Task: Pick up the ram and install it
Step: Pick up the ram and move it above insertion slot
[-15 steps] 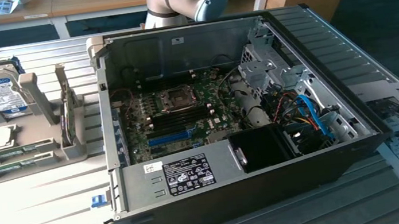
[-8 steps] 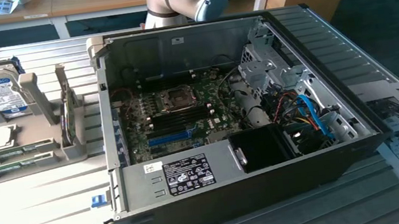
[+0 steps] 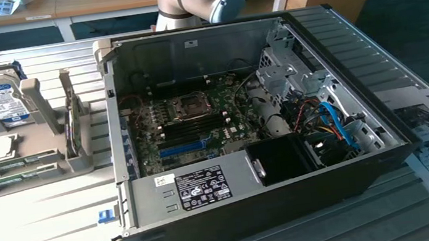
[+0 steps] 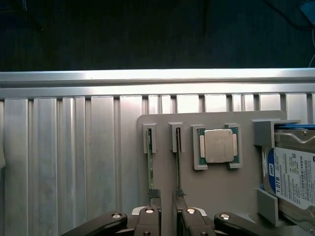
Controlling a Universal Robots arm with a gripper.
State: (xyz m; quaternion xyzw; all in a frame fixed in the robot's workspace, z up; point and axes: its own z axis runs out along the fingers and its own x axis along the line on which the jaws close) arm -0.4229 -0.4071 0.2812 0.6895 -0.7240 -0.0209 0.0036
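**A:** Exterior view, biggest first: open computer case [image 3: 292,204], motherboard [image 3: 190,123] exposed, well apart from the fingers. The wrist view adds the grey tray [image 4: 236,196] close up, with the hard drive [image 4: 295,182] and processor [image 4: 219,146] off to one side of the fingers.

**B:** Ram?

**A:** Two, on edge in tray slots. First ram stick [image 4: 150,167] and second ram stick [image 4: 178,164] each run out from just ahead of a fingertip. Gripper [image 4: 167,194] spread, pinching nothing. Which stick it's lined up on, can't tell.

**B:** Handling?

**A:** Judged light, stiff, thin and brittle, with delicate chips. Best taken by the flat faces near mid-length, with a gentle squeeze.
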